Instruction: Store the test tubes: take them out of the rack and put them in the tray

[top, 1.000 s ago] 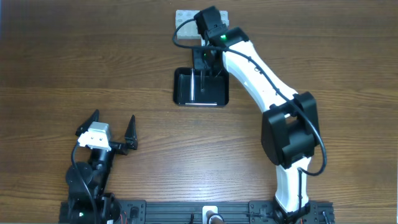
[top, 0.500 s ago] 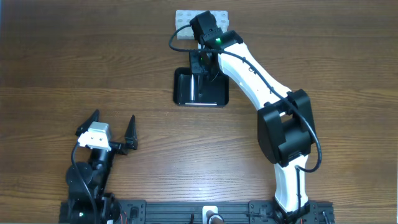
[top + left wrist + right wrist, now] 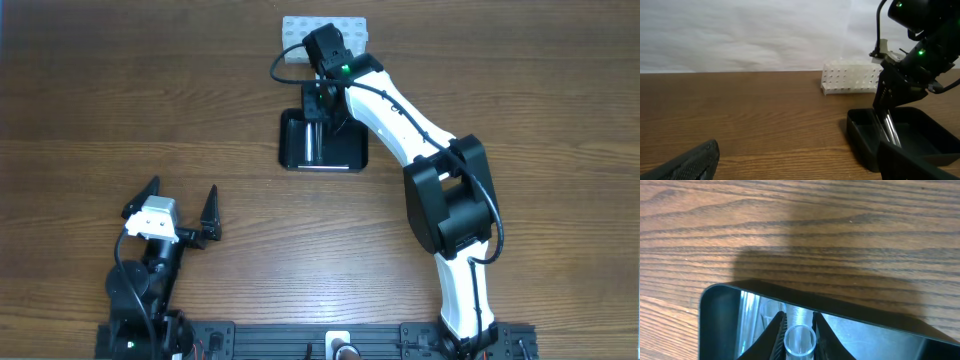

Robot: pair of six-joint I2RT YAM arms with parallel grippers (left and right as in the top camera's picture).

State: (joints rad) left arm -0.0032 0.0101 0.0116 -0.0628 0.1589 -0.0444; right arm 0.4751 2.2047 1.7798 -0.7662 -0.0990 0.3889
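Your R gripper is pinching a tube and holds it over the tray; it isn't let go yet. At least 1 other tube lies in the tray, so part of the job looks done. The rack sits just beyond the tray, but can't tell how many tubes it has left, too small. L gripper is spread wide, empty, well apart near its base.
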